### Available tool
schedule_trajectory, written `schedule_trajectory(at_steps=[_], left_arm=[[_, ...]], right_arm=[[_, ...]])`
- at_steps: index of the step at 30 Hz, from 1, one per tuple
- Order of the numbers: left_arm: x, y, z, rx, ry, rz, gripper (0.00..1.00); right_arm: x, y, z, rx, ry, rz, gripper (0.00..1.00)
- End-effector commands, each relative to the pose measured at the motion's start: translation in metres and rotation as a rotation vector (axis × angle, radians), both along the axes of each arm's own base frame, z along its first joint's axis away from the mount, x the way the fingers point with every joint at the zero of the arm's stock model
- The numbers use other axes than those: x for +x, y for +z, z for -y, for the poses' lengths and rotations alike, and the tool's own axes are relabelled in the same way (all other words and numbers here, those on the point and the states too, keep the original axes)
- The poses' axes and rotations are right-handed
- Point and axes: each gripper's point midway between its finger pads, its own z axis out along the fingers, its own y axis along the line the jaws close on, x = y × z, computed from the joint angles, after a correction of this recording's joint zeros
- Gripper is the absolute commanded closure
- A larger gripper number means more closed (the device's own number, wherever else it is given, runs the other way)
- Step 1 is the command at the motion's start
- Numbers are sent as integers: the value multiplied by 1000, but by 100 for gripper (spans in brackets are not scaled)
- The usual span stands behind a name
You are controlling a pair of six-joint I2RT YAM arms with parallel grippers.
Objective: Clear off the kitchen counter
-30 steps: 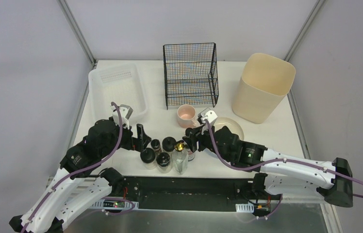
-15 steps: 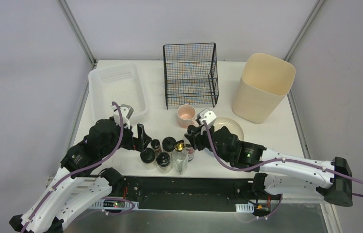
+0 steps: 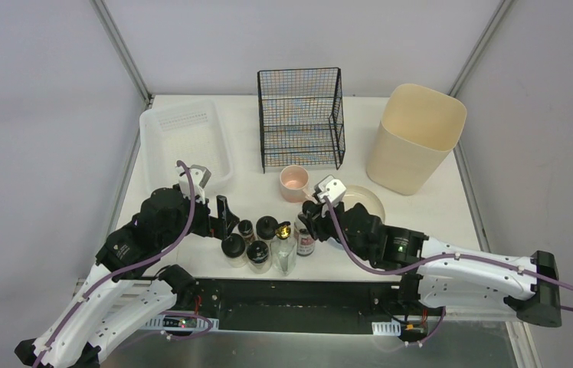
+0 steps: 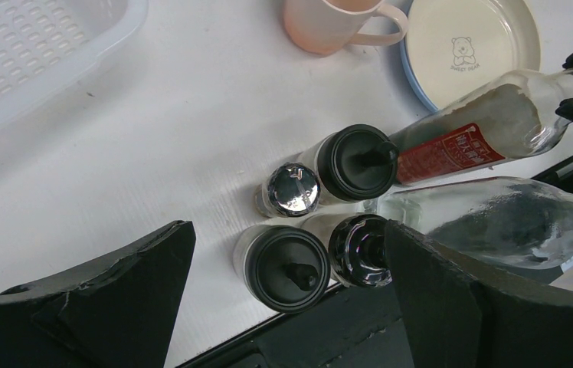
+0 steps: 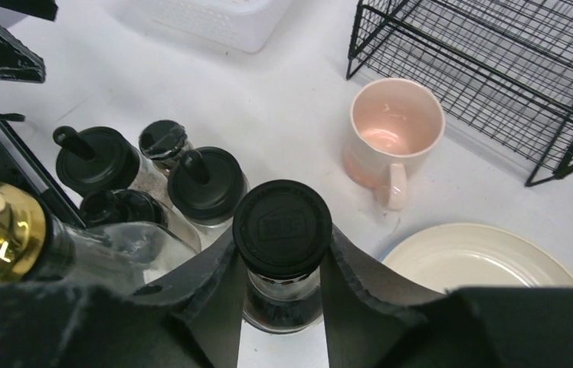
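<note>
At the front edge of the surface (image 3: pixel 421 215), I am clamping my right pincer (image 5: pixel 282 264) on the black-capped bottle (image 5: pixel 282 228) (left pincer (image 4: pixel 283 253) gaping); I am favouring a straight vertical lift.

White desk (image 3: pixel 421 207); pink mug (image 3: pixel 293 182); cream bin (image 3: pixel 414 138); cream plate (image 3: pixel 366 199); black grid-wire rack (image 3: pixel 300 115); black-capped jars (image 4: pixel 356 161); red-labelled clear bottle (image 4: pixel 452 146); translucent white tray (image 3: pixel 191 146).

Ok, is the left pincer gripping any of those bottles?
No, the left pincer stands wide open above the bottles, with nothing clamped in it.
</note>
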Motion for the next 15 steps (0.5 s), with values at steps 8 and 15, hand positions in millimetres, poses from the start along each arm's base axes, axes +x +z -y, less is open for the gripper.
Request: schedule_trajectory(at_steps=[8, 15], left_arm=[[5, 1, 2, 3, -6, 11, 0], [5, -1, 3, 11, -7, 1, 0]], right_arm=[[13, 100, 42, 87, -118, 144, 100], [34, 165, 62, 22, -249, 256, 100]])
